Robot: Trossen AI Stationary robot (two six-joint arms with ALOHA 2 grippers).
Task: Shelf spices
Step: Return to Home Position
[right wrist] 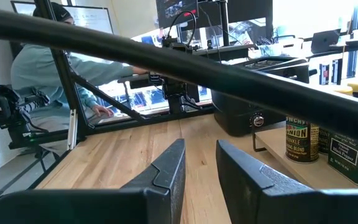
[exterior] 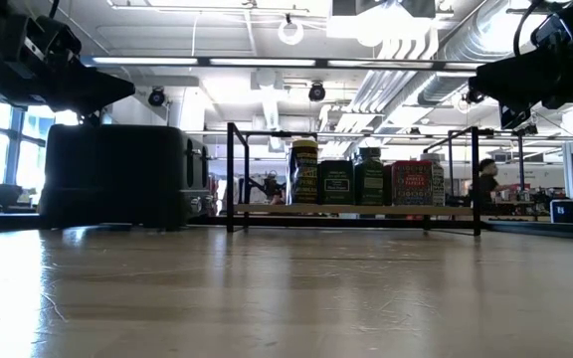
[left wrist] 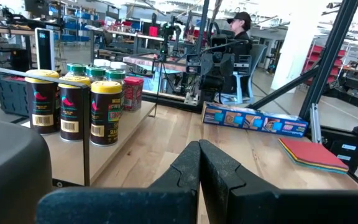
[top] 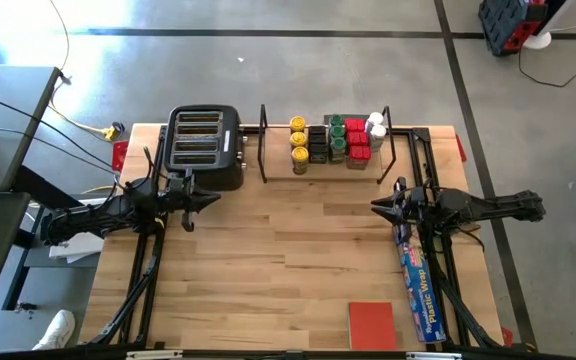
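High view: the spices (top: 333, 140) stand clustered on the shelf (top: 278, 160) at the back of the table (top: 288, 260), just beside the toaster (top: 206, 148). The left hand (top: 208, 200) hovers in front of the toaster, the right hand (top: 378, 207) before the shelf's right end.

Low view: jars and tins line the shelf board.

Left wrist view: its fingers are pressed together, empty.

Right wrist view: its fingers stand apart, holding nothing.
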